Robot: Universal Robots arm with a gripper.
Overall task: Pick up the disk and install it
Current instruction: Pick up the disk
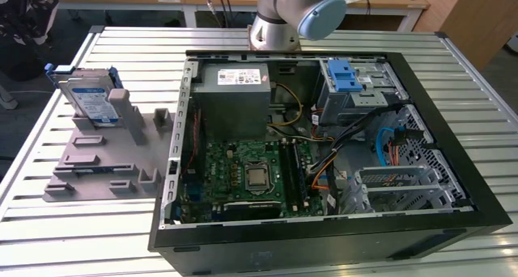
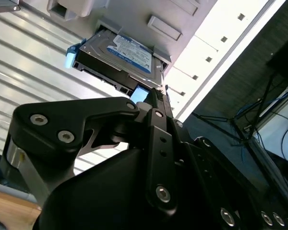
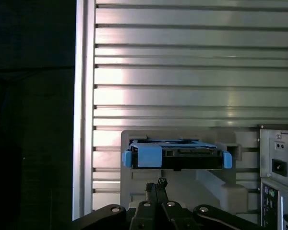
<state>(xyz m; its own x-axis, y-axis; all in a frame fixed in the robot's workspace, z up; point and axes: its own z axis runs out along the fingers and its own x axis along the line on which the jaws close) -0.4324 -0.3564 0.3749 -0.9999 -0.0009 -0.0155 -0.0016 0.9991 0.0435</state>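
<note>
Two fingers (image 3: 154,192) of my gripper (image 3: 157,184) sit pressed together, empty, near the disk (image 3: 176,157), which stands on edge in a grey holder (image 1: 93,168) on the desk (image 1: 81,240) beside the open computer case (image 1: 324,236). I judge it stiff, weighty and shock-sensitive, best pinched across its flat faces, not the blue frame (image 3: 143,156).

A silver-grey arm (image 1: 271,22) with a pale blue round joint cap (image 1: 321,16); its black gripper (image 3: 158,184) linkage carries bright silver screw heads (image 2: 38,119).
</note>
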